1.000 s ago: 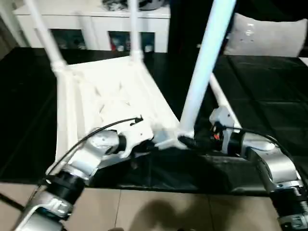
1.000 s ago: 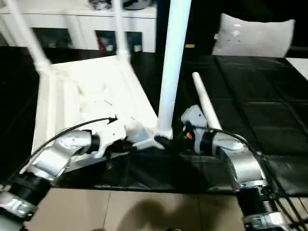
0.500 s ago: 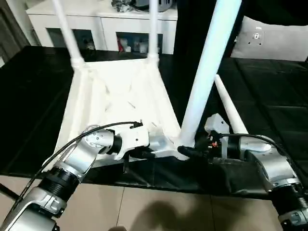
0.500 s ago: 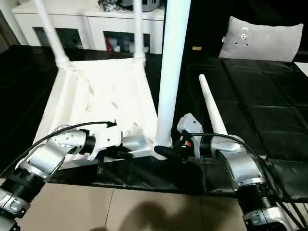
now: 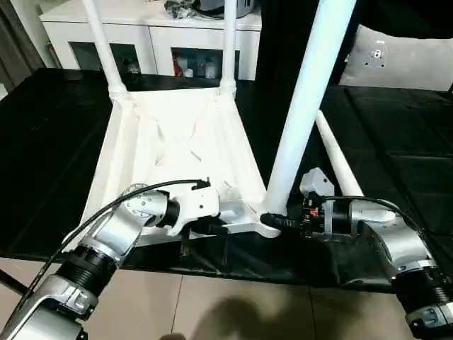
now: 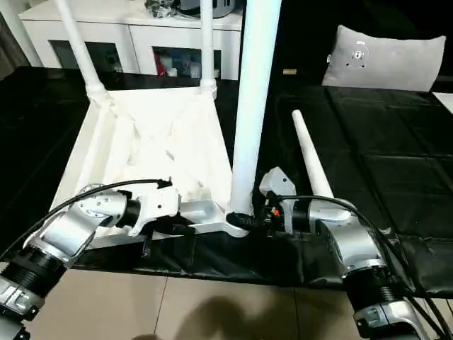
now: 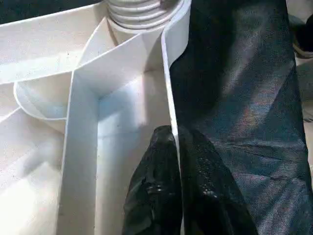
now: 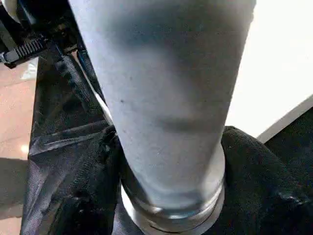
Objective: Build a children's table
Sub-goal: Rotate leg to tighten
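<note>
The white tabletop (image 5: 177, 142) lies upside down on the black-covered work table, ribs up. Two legs (image 5: 102, 42) (image 5: 228, 42) stand in its far corner sockets, and a third leg (image 5: 301, 113) stands in the near right socket. A loose leg (image 5: 338, 159) lies on the black cover to the right. My left gripper (image 7: 175, 142) is shut on the tabletop's thin near rim, one finger on each side of the wall. My right gripper (image 5: 272, 221) is closed around the base of the near right leg (image 8: 166, 98), with a finger (image 8: 98, 166) pressed against each side just above the socket.
A white cabinet with glass doors (image 5: 156, 28) stands behind the work table. A grey pad (image 5: 403, 60) lies at the far right. The work table's front edge (image 5: 233, 273) runs just below both grippers, with tiled floor beneath.
The camera has tilted, shifting the whole picture. My right gripper's fingers have drawn in around the near right leg's base. The left gripper keeps its hold on the rim.
</note>
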